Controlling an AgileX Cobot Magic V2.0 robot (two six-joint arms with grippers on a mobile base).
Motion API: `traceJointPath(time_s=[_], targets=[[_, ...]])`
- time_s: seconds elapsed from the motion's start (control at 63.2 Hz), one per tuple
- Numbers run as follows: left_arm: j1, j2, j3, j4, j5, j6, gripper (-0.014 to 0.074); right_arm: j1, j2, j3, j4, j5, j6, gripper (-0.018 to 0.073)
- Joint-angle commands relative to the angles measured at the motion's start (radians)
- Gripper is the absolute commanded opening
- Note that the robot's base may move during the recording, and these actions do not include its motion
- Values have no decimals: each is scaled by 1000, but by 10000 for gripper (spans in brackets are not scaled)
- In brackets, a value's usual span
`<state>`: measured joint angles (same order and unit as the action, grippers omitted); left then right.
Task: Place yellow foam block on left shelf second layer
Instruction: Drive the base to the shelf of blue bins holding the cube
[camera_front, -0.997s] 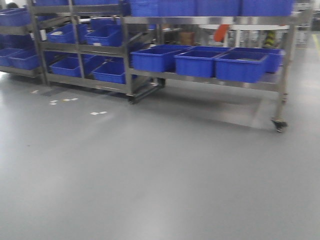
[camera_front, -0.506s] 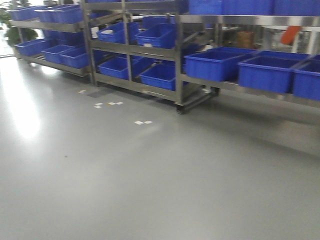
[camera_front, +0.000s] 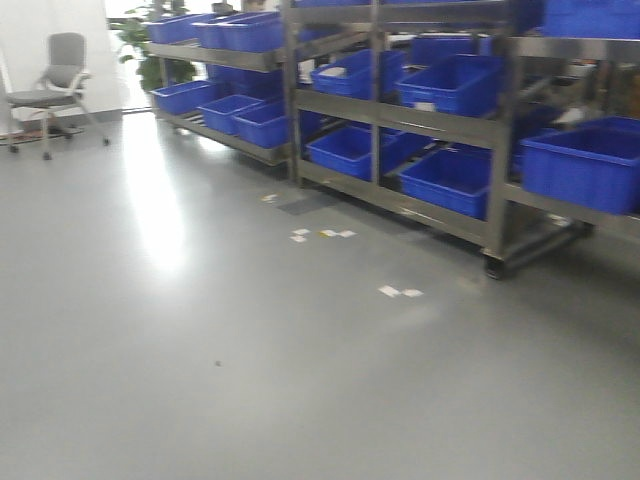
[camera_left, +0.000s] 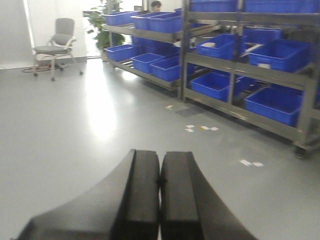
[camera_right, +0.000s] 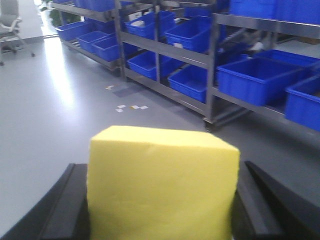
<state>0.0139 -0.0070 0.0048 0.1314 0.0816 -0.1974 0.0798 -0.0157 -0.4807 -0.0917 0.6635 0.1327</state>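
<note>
Shelves (camera_front: 497, 190) further right; right jaws on yellow foam block (camera_right: 162, 185) (wrist-only), left jaws together.

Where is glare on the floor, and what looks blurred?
Front view: bright glare on the floor near the chair, shelves slightly blurred. Left wrist view: similar glare; the shut left gripper is soft up close. Right wrist view: close yellow foam block slightly soft.

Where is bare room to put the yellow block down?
The grey floor is bare between the chair and the metal shelves, apart from small white scraps. The shelves are crowded: blue bins fill the layers in view, so the yellow foam block would likely go into one.
</note>
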Motion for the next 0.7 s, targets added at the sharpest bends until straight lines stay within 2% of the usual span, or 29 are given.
traceJointPath(time_s=[0.0,0.68], targets=[[-7,5,26,-2,-88,-4,136,-5,12,-28,-8,-88,-9,289],[-7,5,26,-2,-88,-4,136,-5,12,-28,-8,-88,-9,289]])
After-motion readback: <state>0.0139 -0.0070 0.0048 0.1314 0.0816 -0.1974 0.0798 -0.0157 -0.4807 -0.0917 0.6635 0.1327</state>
